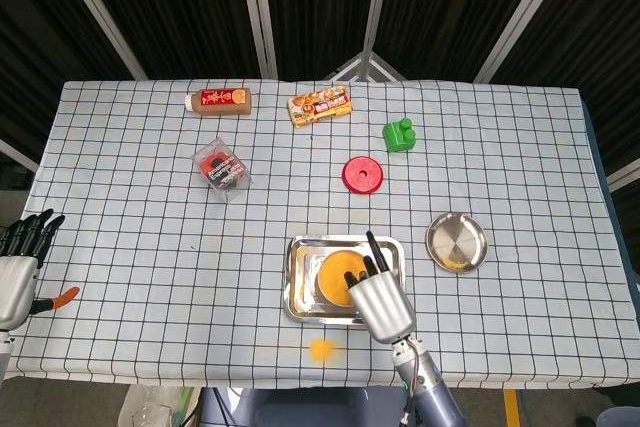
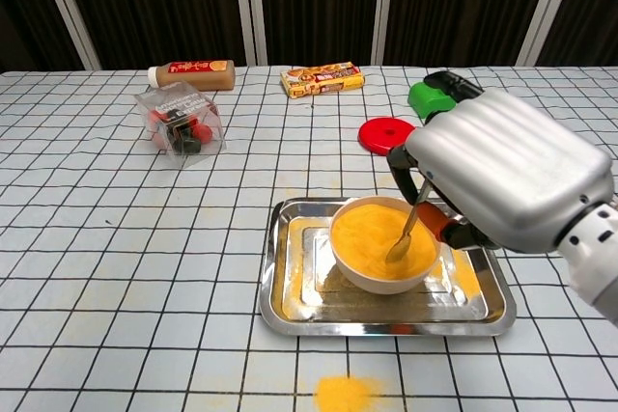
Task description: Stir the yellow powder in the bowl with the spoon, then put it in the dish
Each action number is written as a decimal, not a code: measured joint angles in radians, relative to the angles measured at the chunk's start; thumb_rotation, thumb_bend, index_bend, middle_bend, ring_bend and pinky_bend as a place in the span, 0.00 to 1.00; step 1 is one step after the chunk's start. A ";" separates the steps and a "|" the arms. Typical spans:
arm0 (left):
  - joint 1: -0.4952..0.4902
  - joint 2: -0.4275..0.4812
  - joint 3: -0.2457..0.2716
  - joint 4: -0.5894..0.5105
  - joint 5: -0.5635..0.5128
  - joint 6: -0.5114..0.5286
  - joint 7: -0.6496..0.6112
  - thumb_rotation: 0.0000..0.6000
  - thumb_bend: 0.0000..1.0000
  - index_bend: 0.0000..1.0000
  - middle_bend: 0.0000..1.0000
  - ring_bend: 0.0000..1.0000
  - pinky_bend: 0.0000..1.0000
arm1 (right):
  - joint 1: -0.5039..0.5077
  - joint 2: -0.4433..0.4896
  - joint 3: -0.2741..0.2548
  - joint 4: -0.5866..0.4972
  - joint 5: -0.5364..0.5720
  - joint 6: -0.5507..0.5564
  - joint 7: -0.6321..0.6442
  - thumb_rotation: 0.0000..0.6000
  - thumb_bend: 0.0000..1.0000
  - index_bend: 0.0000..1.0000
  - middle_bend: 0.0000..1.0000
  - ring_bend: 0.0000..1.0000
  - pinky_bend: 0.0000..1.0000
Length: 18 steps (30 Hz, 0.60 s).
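A white bowl [image 2: 382, 277] full of yellow powder [image 2: 372, 231] sits in a steel tray [image 2: 290, 306] near the table's front; the bowl [image 1: 336, 277] is partly hidden by my hand in the head view. My right hand [image 2: 502, 173] grips a metal spoon [image 2: 407, 232], and the spoon's tip is dipped in the powder at the bowl's right side. The round steel dish [image 1: 457, 242] lies to the right of the tray, with a little yellow powder at its near edge. My left hand [image 1: 18, 262] hangs at the table's left edge, fingers apart, holding nothing.
Spilled yellow powder [image 2: 344, 394] lies in front of the tray. Further back are a red lid [image 2: 387, 134], a green block [image 2: 431, 98], a snack box [image 2: 323, 78], a brown bottle [image 2: 191, 73] and a clear box of small items [image 2: 180, 120].
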 measured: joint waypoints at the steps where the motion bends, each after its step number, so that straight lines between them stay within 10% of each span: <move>1: 0.000 0.000 0.000 0.000 -0.001 0.000 0.000 1.00 0.00 0.00 0.00 0.00 0.00 | 0.002 -0.004 0.006 0.006 0.003 -0.002 0.005 1.00 0.75 0.90 0.77 0.40 0.00; 18: -0.001 -0.002 -0.001 0.002 -0.005 -0.004 0.005 1.00 0.00 0.00 0.00 0.00 0.00 | 0.028 -0.056 0.066 0.086 0.042 -0.008 0.066 1.00 0.75 0.91 0.77 0.40 0.00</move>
